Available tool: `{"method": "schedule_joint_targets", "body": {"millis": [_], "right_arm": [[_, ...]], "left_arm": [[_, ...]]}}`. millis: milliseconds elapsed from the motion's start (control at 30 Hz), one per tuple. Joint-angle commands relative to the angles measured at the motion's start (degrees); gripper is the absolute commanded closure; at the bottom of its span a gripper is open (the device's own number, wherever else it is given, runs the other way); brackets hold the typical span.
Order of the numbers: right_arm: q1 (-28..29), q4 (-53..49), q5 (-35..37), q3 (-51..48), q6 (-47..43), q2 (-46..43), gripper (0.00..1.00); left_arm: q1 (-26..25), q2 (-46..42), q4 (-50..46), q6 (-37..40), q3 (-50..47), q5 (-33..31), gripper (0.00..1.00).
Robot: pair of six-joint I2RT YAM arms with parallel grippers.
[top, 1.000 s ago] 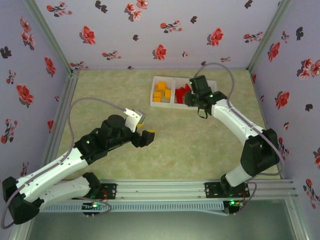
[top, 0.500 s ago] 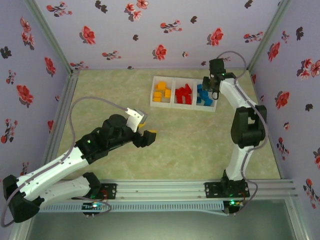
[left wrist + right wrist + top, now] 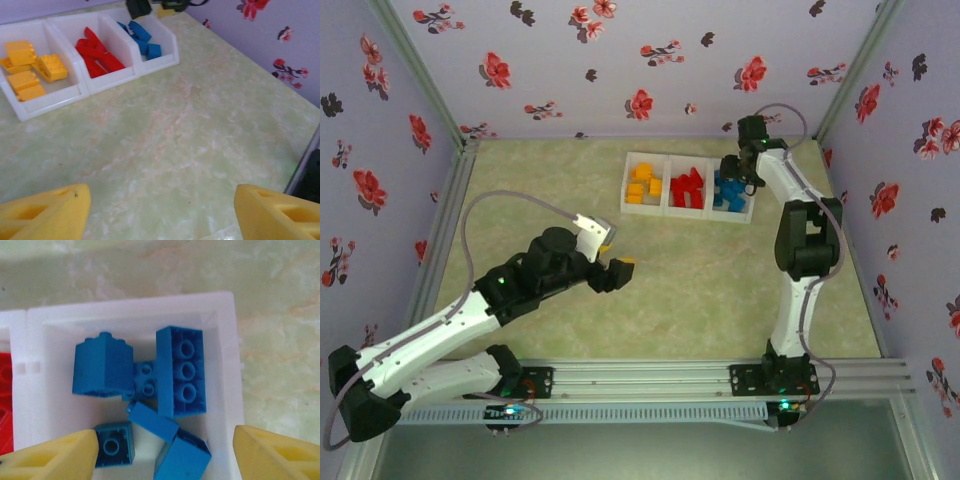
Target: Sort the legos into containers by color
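The containers are one white tray [image 3: 643, 156] with three compartments in a row. Yellow legos [image 3: 642, 186] fill the left one, red legos [image 3: 687, 187] the middle one and blue legos [image 3: 728, 191] the right one. My right gripper [image 3: 731, 175] hangs over the blue compartment. In the right wrist view it [image 3: 165, 460] is open, its yellow fingertips [image 3: 50, 460] on either side of several blue bricks [image 3: 180, 370] that lie loose inside the tray wall [image 3: 227, 365]. My left gripper [image 3: 611, 254] hovers open over bare table, with nothing between its fingers [image 3: 45, 215].
The left wrist view shows the tray [image 3: 115, 82] ahead, with yellow bricks [image 3: 30, 70], red bricks [image 3: 97, 52] and blue bricks [image 3: 142, 37]. Flowered walls enclose the green mat [image 3: 550, 190] on three sides. The arm bases and a rail [image 3: 650, 380] run along the near edge.
My right gripper swung from over the middle of the tray to the blue compartment and its jaws have opened. The left arm has hardly moved.
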Motion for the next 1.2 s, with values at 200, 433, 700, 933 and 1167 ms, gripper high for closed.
{"method": "schedule_joint_targets", "body": {"millis": [200, 433, 700, 933, 1167], "right_arm": [[2.1, 4.5, 0.1, -11.4, -0.4, -15.8, 0.16], [3.1, 5.9, -1.9, -15.7, -1.2, -22.0, 0.07], [3.1, 6.5, -6.6, -19.2, -2.1, -26.9, 0.00], [3.1, 5.2, -5.3, -20.3, -1.9, -31.4, 0.00], [2.1, 6.0, 0.9, -25.1, 0.6, -38.4, 0.00]], "left_arm": [[0.0, 3.4, -6.6, 1.0, 8.5, -14.2, 0.23], [2.6, 11.0, -15.5, 3.5, 20.8, -18.4, 0.20], [9.7, 16.0, -19.5, 6.0, 29.8, -18.1, 0.08], [15.2, 17.4, -22.2, 9.2, 35.6, -17.8, 0.00], [26.1, 17.7, -27.8, 5.6, 38.5, -16.7, 0.00]]}}
